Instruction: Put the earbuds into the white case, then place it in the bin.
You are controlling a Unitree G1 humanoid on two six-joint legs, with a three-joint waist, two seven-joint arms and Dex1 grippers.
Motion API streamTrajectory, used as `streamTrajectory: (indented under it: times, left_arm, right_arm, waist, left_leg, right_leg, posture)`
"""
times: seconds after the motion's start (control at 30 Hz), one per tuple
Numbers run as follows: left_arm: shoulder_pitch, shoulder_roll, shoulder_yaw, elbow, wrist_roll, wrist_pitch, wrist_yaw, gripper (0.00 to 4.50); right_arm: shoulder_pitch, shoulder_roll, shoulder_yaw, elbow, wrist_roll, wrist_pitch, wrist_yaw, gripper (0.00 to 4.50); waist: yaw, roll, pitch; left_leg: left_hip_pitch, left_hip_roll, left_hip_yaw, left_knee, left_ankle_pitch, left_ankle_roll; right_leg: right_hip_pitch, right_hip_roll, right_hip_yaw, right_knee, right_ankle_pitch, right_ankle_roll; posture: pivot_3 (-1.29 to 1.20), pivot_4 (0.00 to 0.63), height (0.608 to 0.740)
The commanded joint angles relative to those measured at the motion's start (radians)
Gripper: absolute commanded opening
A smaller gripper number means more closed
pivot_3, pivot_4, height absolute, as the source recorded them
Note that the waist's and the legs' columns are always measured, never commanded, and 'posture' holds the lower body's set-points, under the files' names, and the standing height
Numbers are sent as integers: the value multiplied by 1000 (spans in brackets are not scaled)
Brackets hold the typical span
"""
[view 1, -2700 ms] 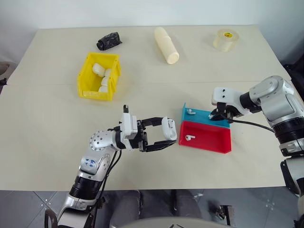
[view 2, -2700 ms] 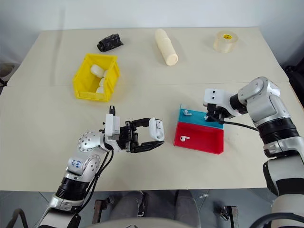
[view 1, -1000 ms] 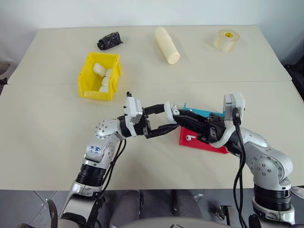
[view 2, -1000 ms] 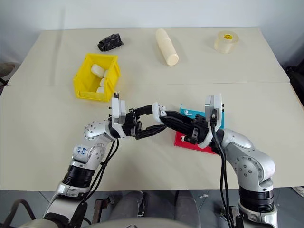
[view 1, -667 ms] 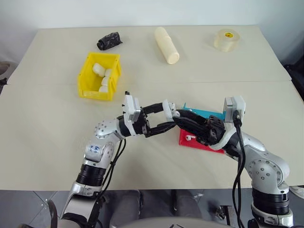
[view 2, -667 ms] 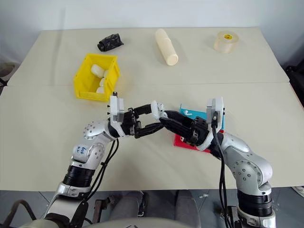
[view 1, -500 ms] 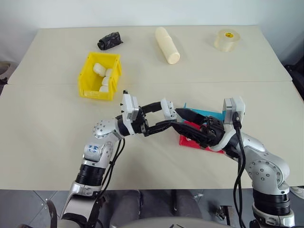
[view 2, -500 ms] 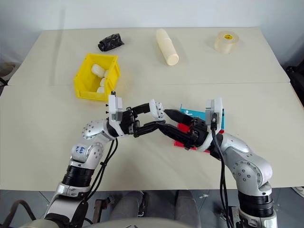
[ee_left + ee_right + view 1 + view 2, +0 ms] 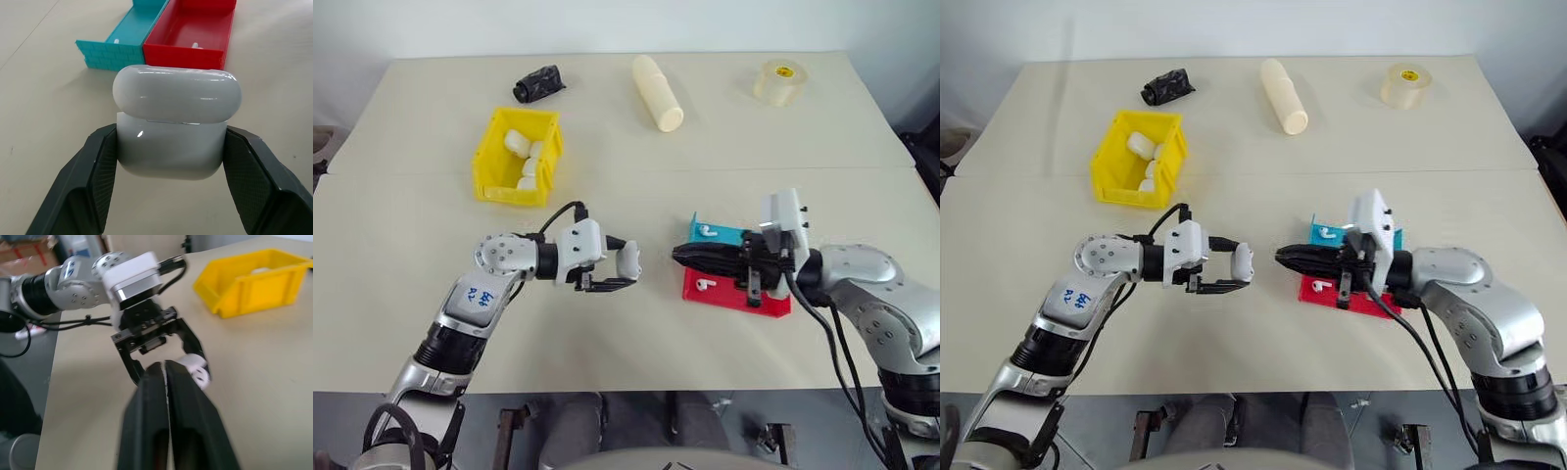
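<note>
My left jaws grasp the white case, lid open, over the tabletop, earbuds in trays at its three o'clock; my clenched right jaws could knock it askew.

Silver-grey jointed arms, white wrist housings, black cables, and black textured fingers.

The left arm reaches rightward from the near left, its left gripper clamped on the white case, while the right arm bends in from the right, its right gripper closed and pointing left toward the other.
</note>
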Motion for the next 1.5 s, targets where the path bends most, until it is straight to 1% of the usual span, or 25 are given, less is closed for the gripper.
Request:
streamTrajectory:
  times: [0.03, 0.17, 0.3, 0.4, 0.6, 0.7, 0.8, 0.9, 0.97, 1.03, 1.1, 1.13, 1.17, 1.3, 1.4, 1.43, 1.5]
  left_arm:
    - [-20, -21, -21, -57, 3, 30, 9, 2812]
    - [-11, -28, -33, -97, 4, 60, 11, 2812]
    - [-2, -19, -35, -117, 3, 67, 5, 2812]
    - [6, -18, -24, -126, -8, 59, 2, 2812]
    - [61, 14, 38, -159, -53, 35, -12, 2812]
    - [83, 12, 69, -168, -83, 32, -8, 2812]
    - [138, -1, 135, -187, -141, 26, 12, 2812]
    - [224, -24, 227, -213, -231, 6, 23, 2812]
    - [295, -43, 298, -229, -311, -17, 8, 2812]
    - [351, -71, 370, -238, -393, -29, 13, 2812]
    - [390, -84, 432, -202, -376, -37, 89, 2812]
    - [402, -92, 462, -178, -359, -44, 133, 2812]
    - [409, -97, 488, -155, -341, -47, 177, 2812]
    - [365, -136, 582, -80, -294, -32, 403, 2812]
    - [290, -158, 618, -22, -293, 21, 538, 2812]
    - [251, -169, 630, 3, -307, 26, 566, 2812]
    - [136, -171, 631, 96, -288, 24, 622, 2812]
  right_arm:
    - [-43, 38, 86, -21, -36, 11, -8, 28]
    - [-70, 82, 167, 16, -110, -9, -14, 28]
    - [-100, 122, 178, 46, -138, 2, -38, 28]
    - [-102, 121, 177, 83, -180, -4, -49, 28]
    - [2, 39, 79, 121, -179, -91, 53, 28]
    - [63, 36, 16, 140, -168, -172, 92, 28]
    - [126, 53, -66, 139, -149, -253, 106, 28]
    - [172, 69, -130, 125, -145, -314, 93, 554]
    - [186, 84, -164, 120, -139, -338, 76, 1198]
    - [194, 96, -180, 126, -175, -402, 64, 1828]
    - [214, 119, -194, 132, -187, -466, 65, 2447]
    - [232, 124, -198, 131, -197, -489, 63, 2855]
    - [249, 127, -202, 129, -205, -505, 61, 3170]
    - [312, 118, -224, 112, -186, -520, 58, 4418]
    - [345, 116, -237, 115, -209, -558, 52, 4463]
    - [349, 116, -239, 115, -209, -558, 46, 4463]
    - [349, 115, -243, 121, -207, -562, 35, 4463]
  waist:
    - [0, 0, 0]
    - [0, 0, 0]
    - [0, 0, 0]
    - [-1, 0, 0]
    - [1, -1, 0]
    - [1, -1, 0]
    - [-1, -1, 0]
    - [-5, -1, 0]
    - [-7, -1, 0]
    - [-7, -1, 0]
    - [-4, -1, 0]
    - [-2, -1, 0]
    - [-1, -1, 0]
    - [4, -1, 0]
    - [6, -2, 0]
    - [4, -2, 0]
    - [5, -2, 0]
  left_leg:
    - [0, 0, 0, 0, 0, 0]
    - [0, 0, 0, -1, 0, 0]
    - [-1, 0, 0, 0, 0, 0]
    - [-1, 0, 0, 0, 0, 0]
    - [-1, -1, 0, -2, 0, 0]
    - [-1, 0, 0, -2, 0, 0]
    - [-1, 0, 0, -2, 0, 0]
    - [0, 1, 0, -2, 0, 0]
    - [0, 1, 0, -3, 0, 0]
    - [0, 1, 0, -2, 0, 0]
    - [1, 1, 0, -1, 0, 0]
    - [1, 1, 0, -1, 0, 0]
    - [2, 1, 0, -1, 0, 0]
    - [2, 0, 0, -1, 0, 0]
    - [2, -1, 0, 0, 0, 0]
    - [2, -1, -1, 0, 0, 0]
    - [2, -1, 0, 0, 0, 0]
  right_leg:
    - [0, 0, 0, 0, 0, 0]
    - [0, 0, 0, 0, 0, 0]
    - [-1, 0, 0, 0, 0, 0]
    - [-1, 0, 0, 0, 0, 0]
    - [-1, -1, 0, 0, 0, 0]
    - [-1, 0, -1, 0, 0, 0]
    - [-1, 0, -1, 0, 0, 0]
    - [-1, 0, 0, 0, 0, 0]
    - [-1, 0, 0, 0, 0, 0]
    - [-1, 0, 0, 0, 0, 0]
    - [0, 0, 0, 0, 0, 0]
    - [1, 0, 0, 0, 0, 0]
    - [1, 0, 0, 0, 0, 0]
    - [2, 0, 0, 1, 0, 0]
    - [1, 0, 0, 1, 0, 0]
    - [2, 0, 0, 2, 0, 0]
    - [1, 0, 0, 2, 0, 0]
  posture:
    - [0, 150, 740]
    - [0, 150, 740]
    - [0, 150, 740]
    - [0, 150, 740]
    - [0, 150, 740]
    - [0, 150, 740]
    - [0, 150, 740]
    - [0, 150, 740]
    - [0, 150, 740]
    - [0, 150, 740]
    - [0, 150, 740]
    - [0, 150, 740]
    - [0, 150, 740]
    - [0, 150, 740]
    - [0, 150, 740]
    - [0, 150, 740]
    - [0, 150, 740]
